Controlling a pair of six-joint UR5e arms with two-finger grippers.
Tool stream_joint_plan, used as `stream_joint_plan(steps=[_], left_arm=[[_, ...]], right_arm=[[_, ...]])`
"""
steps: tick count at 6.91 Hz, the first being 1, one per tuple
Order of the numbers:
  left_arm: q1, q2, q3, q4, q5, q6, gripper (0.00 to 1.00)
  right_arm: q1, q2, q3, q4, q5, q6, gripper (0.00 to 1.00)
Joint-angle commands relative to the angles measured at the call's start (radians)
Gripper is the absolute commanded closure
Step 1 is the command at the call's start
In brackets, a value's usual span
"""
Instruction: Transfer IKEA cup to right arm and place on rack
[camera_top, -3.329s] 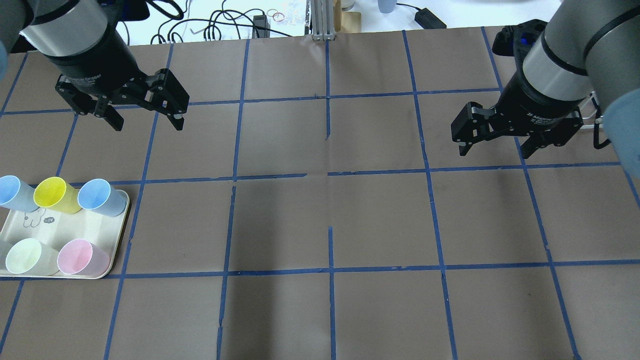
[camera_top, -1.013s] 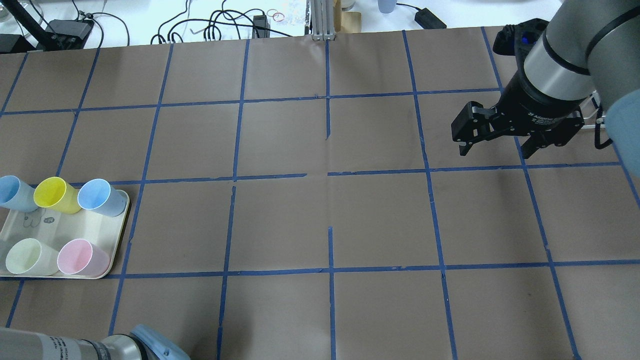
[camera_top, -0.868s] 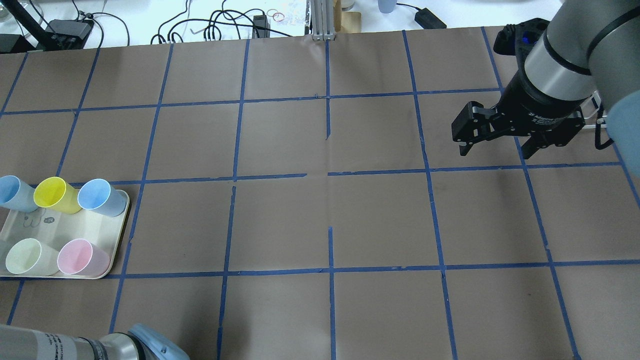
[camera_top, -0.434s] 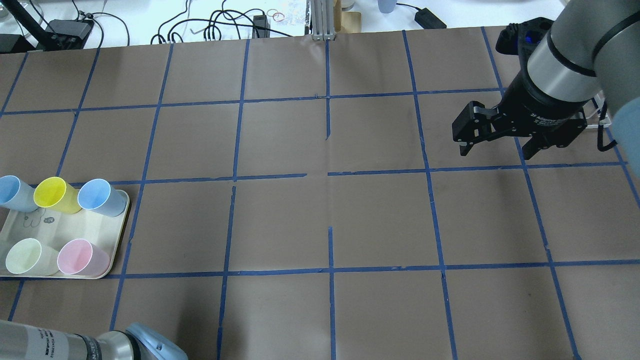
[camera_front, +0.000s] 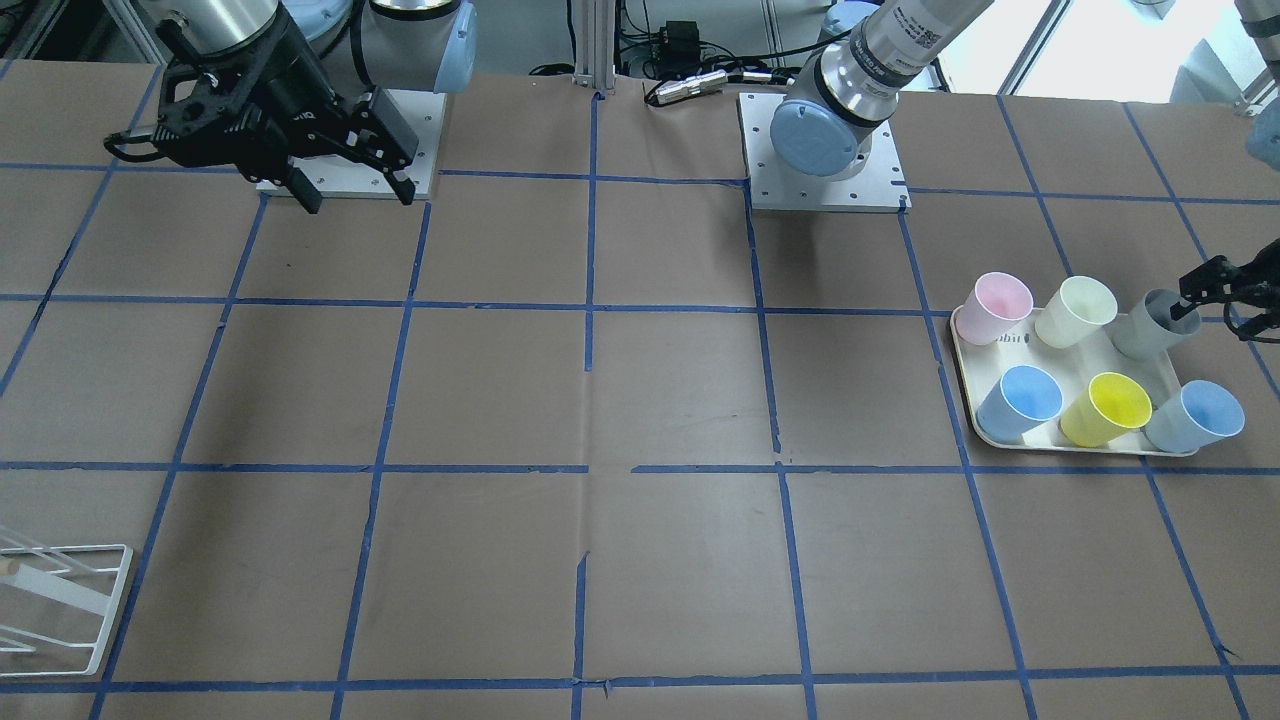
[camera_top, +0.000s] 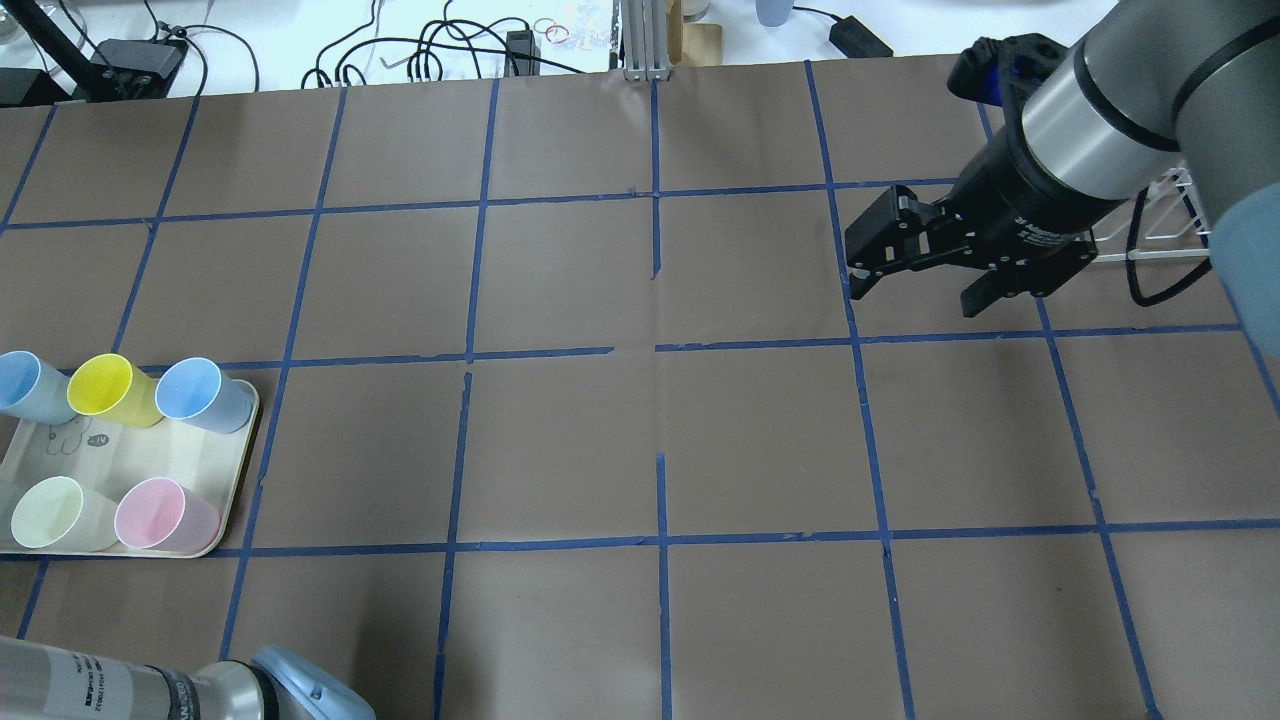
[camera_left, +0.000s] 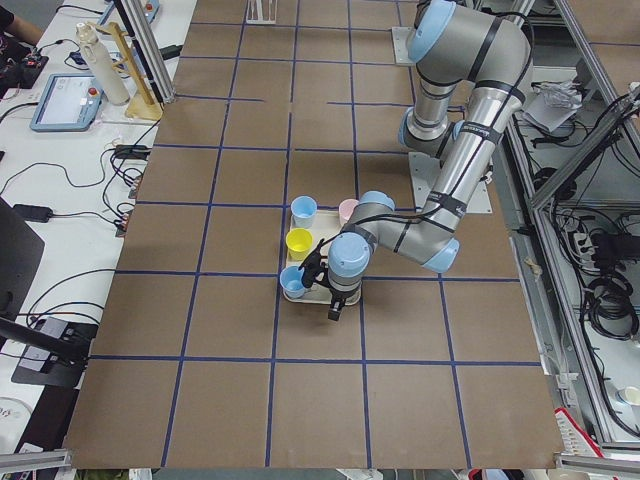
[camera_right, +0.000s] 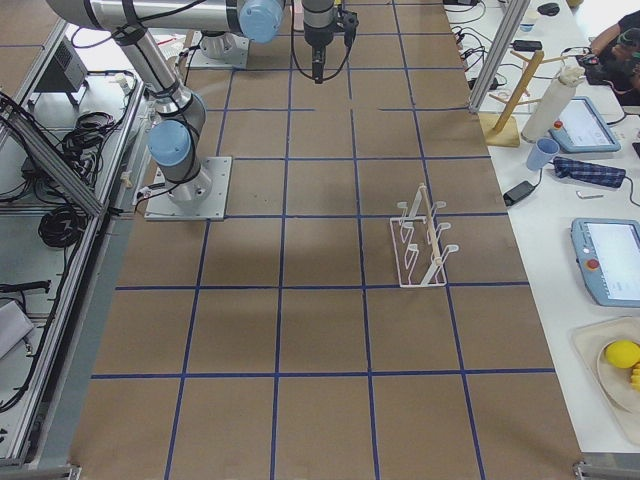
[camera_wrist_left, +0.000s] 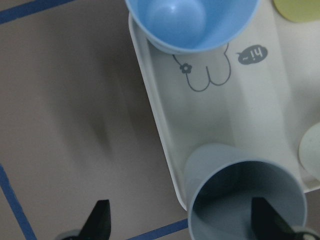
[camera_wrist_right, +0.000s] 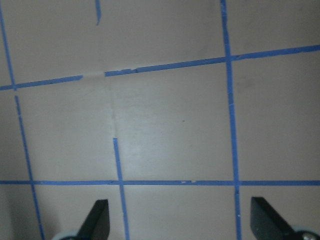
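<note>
The pale grey IKEA cup stands upright at a corner of the cream tray. It fills the lower right of the left wrist view. My left gripper is open and hovers right at this cup. One finger is over the cup's rim and the other is outside the tray, over the table. My right gripper is open and empty above bare table, also seen in the front view. The white wire rack stands beyond it.
On the tray also stand two light blue cups, a yellow cup, a pink cup and a pale cream cup. The left arm's elbow is raised high above the table. Blue tape lines grid the brown table.
My left arm has left the far left of the table and now reaches to the tray from the near edge. My right gripper has shifted toward the table's middle, still open.
</note>
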Motion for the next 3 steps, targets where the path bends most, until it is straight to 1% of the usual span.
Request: stream_joint_plan(steps=[1,2,3], left_arm=[[0.003,-0.005,-0.022,0.022,0.002,0.001,0.00],[0.003,-0.005,-0.029,0.023,0.002,0.001,0.00],[0.003,-0.001,-0.032,0.023,0.004,0.001,0.11]], right_arm=[[-0.011,0.005,0.005,0.008,0.367,-0.004,0.00],[-0.014,0.020,0.006,0.007,0.486,-0.004,0.00],[-0.027,0.027,0.009,0.011,0.592,-0.005,0.00]])
